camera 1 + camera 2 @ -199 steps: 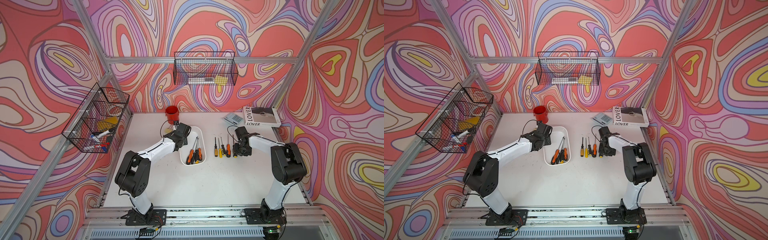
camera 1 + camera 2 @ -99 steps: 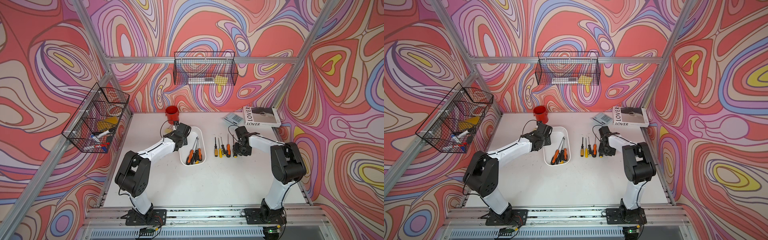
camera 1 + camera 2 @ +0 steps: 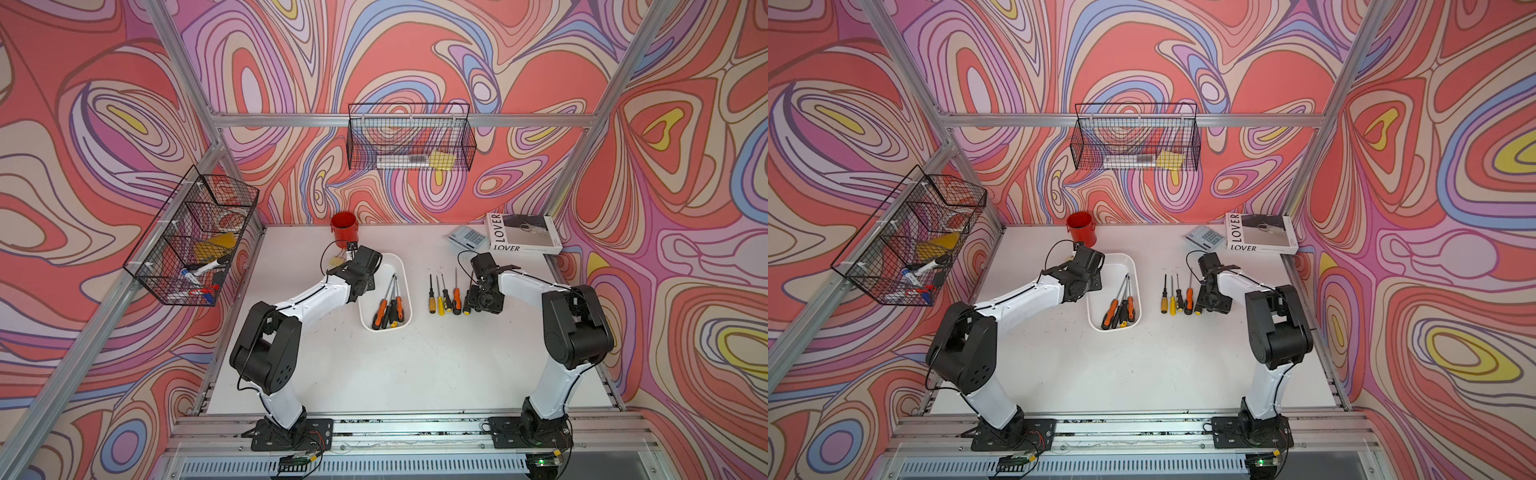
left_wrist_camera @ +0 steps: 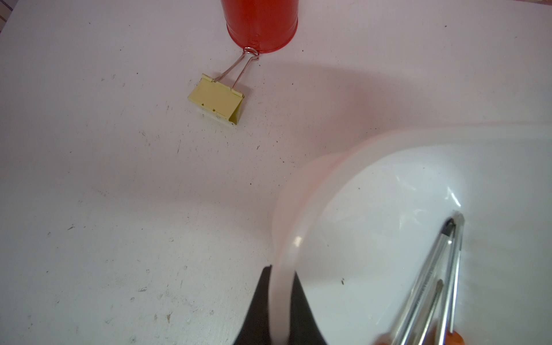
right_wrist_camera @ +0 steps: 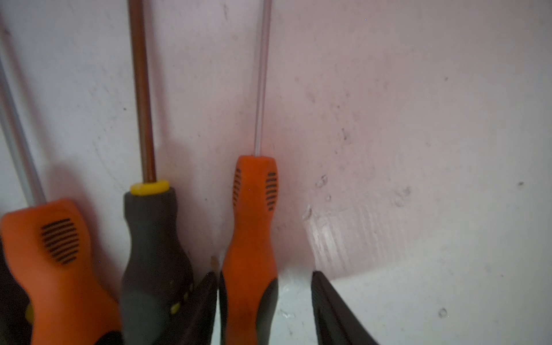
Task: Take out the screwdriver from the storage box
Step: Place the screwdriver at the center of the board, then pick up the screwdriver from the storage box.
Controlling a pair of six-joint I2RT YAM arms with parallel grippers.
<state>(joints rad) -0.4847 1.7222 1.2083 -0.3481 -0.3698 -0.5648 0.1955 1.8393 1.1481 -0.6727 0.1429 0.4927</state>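
Note:
The white storage box [image 3: 406, 272] [image 3: 1135, 266] lies mid-table with several screwdrivers [image 3: 388, 307] inside. My left gripper [image 4: 282, 270] [image 3: 365, 286] is shut on the box's rim [image 4: 283, 227] at its far left side. Right of the box, a row of screwdrivers [image 3: 444, 297] lies on the table. My right gripper [image 5: 264, 273] [image 3: 473, 297] stands open low over the row's right end. A slim orange-handled screwdriver [image 5: 251, 239] lies between its fingers, against one finger and clear of the other. The gripper body hides that screwdriver in both top views.
A red cup [image 3: 344, 226] and a yellow binder clip [image 4: 216, 103] sit behind the box. A book [image 3: 523, 235] and a calculator [image 3: 467, 237] lie at the back right. Wire baskets [image 3: 409, 139] [image 3: 191, 237] hang on the back and left walls.
The right gripper's jaws have spread apart around the orange-handled screwdriver. Both arms have stayed about where they were, with the left still clamped on the box rim.

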